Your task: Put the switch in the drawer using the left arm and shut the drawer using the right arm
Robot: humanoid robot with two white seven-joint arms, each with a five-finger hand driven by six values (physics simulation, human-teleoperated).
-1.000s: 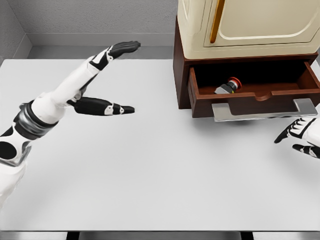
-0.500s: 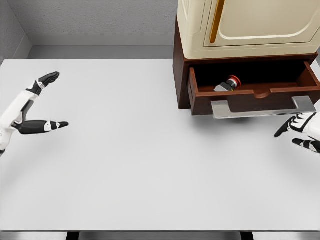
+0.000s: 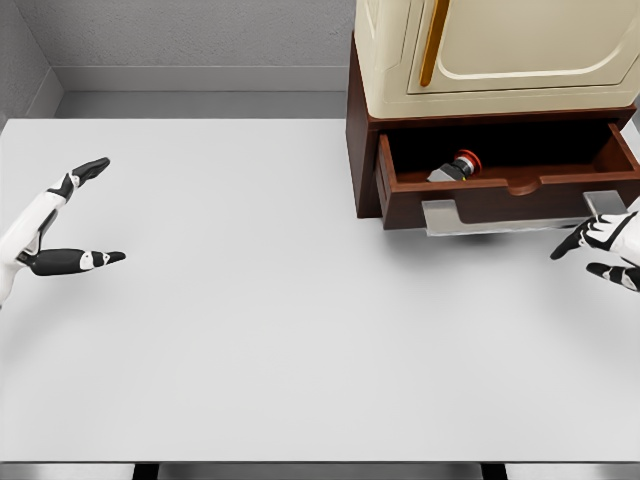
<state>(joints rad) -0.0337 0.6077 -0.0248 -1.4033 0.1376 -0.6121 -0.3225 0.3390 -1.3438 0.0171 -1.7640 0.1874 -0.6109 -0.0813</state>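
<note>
Two robot hands show, and neither holds anything. The right robot hand (image 3: 607, 252) hangs at the right edge with fingers loosely spread, overlapping the right end of the metal handle (image 3: 520, 213) and seemingly against it. That flat bar looks rigid and smooth, so a push on the drawer (image 3: 500, 195) front should slide it shut more surely than a pinch. The switch (image 3: 455, 168), small, hard and probably light, already lies inside the open drawer. Far left above the tabletop (image 3: 300, 320), the left robot hand (image 3: 62, 222) rests spread.
</note>
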